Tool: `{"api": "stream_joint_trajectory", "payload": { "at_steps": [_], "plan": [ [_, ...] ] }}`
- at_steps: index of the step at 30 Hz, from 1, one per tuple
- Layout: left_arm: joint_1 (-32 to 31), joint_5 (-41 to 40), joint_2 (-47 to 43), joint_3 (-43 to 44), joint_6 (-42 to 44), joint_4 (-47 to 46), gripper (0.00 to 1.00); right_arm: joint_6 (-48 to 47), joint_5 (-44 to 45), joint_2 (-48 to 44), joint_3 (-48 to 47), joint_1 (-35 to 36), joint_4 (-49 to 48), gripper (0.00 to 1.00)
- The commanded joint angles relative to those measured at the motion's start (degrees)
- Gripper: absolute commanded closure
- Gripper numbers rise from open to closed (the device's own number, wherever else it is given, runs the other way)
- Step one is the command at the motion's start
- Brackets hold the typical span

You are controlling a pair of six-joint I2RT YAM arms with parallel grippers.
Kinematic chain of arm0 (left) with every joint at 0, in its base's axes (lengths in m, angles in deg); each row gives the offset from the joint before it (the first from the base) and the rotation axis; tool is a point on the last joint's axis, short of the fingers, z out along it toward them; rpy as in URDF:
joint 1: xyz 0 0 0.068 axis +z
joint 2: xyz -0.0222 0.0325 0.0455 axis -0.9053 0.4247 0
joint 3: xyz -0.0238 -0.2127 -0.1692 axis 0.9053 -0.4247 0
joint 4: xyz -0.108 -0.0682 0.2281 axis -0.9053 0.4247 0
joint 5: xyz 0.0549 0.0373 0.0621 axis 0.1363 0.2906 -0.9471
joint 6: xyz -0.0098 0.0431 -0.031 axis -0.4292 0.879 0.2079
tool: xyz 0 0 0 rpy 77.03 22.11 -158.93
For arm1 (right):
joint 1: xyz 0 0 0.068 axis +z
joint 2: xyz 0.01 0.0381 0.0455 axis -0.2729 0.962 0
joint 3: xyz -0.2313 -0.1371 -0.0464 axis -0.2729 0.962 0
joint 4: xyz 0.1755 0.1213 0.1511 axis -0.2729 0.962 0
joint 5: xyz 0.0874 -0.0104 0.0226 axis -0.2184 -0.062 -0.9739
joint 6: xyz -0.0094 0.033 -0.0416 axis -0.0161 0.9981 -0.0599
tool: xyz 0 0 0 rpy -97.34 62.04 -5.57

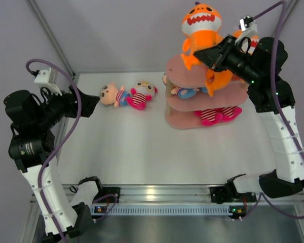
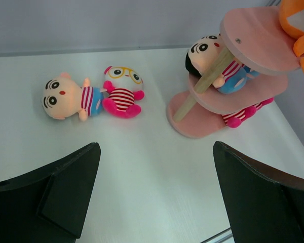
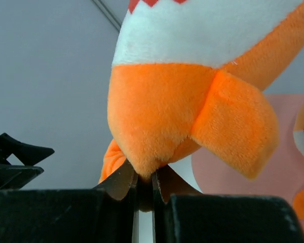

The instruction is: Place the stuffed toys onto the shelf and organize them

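Right gripper (image 3: 144,185) clamped on orange shark plush (image 3: 162,111); left gripper (image 2: 154,157) jaws fully apart
The shark plush rises directly above the right fingers, pinched by its lower tip, with the pink shelf (image 2: 258,45) behind it. A blue-clad doll (image 2: 66,96) and a pink striped doll (image 2: 122,92) lie side by side on the table (image 2: 142,167), ahead-left of the left gripper; the shelf stands ahead-right

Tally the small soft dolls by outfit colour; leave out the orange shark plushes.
Pink-striped outfit: 3, the goggle-eyed doll on the white table, the two bottom-tier dolls on the pink shelf.
Blue outfit: 2, the bare-headed doll on the table, the black-haired doll on the middle tier.
Total: 5.
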Motion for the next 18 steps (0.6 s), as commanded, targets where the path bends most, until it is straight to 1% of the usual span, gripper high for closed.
{"api": "stream_joint_trajectory", "payload": {
  "at_steps": [1,8,11,15,18],
  "plan": [
    [-0.4,-1.3,0.3,0.5,2.8,1.2,0.01,0.7,-7.6,2.8,0.1,-1.0,3.5,1.0],
    [-0.5,-1.1,1.1,0.1,2.6,1.4,0.01,-0.3,-9.8,5.2,1.8,-0.8,2.8,1.0],
    [-0.5,-1.3,1.1,0.0,2.8,1.4,0.01,-1.0,-7.6,5.7,3.3,-0.9,2.6,1.0],
    [-0.5,-1.3,1.2,-0.4,2.8,1.4,0.01,-1.6,-8.0,7.1,4.0,-1.0,4.1,1.0],
    [-0.5,-0.9,1.1,-0.4,2.8,1.4,0.01,-1.7,-5.8,5.7,6.4,-1.1,3.8,1.0]
  ]
}}
